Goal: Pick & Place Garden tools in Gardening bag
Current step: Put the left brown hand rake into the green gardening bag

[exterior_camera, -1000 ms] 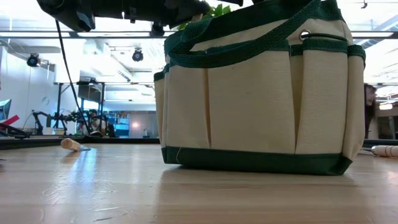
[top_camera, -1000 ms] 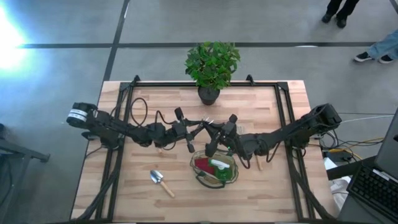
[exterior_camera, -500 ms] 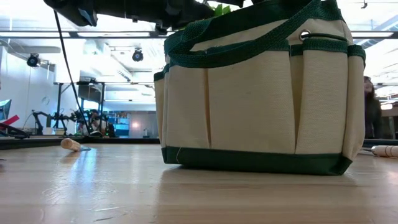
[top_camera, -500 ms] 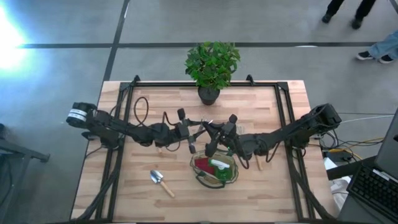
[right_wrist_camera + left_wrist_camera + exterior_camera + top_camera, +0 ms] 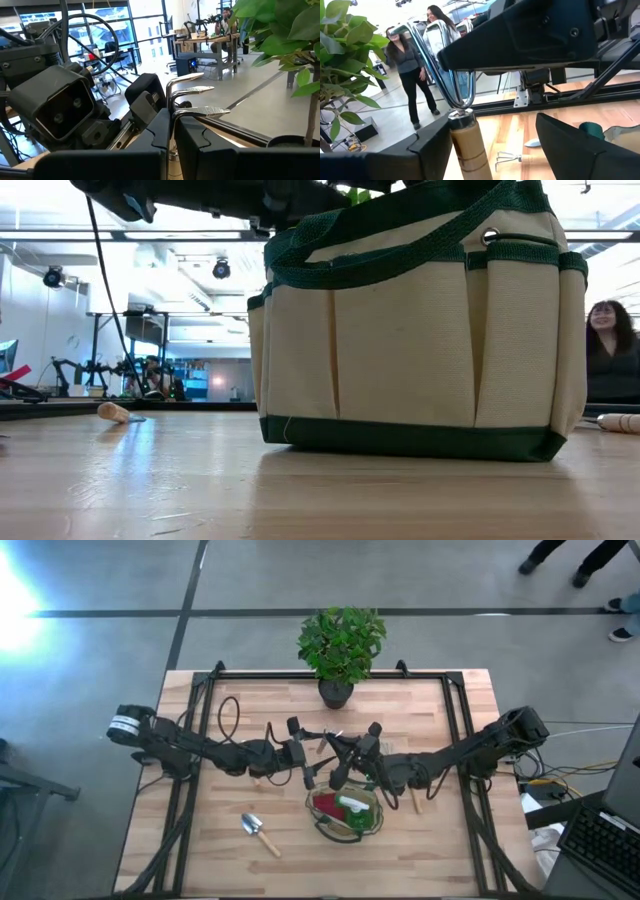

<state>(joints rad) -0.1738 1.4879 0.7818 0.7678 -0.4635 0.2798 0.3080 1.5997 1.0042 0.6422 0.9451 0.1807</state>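
A hand fork with silver tines (image 5: 196,99) and a light wooden handle (image 5: 469,146) hangs in the air between my two grippers, just off the far left rim of the gardening bag (image 5: 346,812). My right gripper (image 5: 173,131) is shut on its metal end. My left gripper (image 5: 485,150) stands open around the handle. The bag, cream with green trim (image 5: 410,330), stands on its base and holds a red and a green thing. A trowel (image 5: 258,832) lies flat on the table to the bag's left. My left gripper has its fingers on either side of the wooden handle, which stands close to one finger (image 5: 427,150); I cannot tell whether they touch. My right gripper pinches the fork's metal neck (image 5: 175,116) between its two shut fingers, held level, with the tines sticking out past the fingertips. The fork is lifted clear of the table.
A leafy plant in a dark pot (image 5: 340,645) stands at the table's far edge. A small rake (image 5: 514,159) lies on the table beyond the fork, and another wooden-handled tool (image 5: 418,802) lies to the bag's right. A person (image 5: 610,360) is behind the table.
My left gripper has opened and let go of the fork's handle, tipping slightly at the wrist while staying in place. The fork remains in my right gripper, which has kept still.
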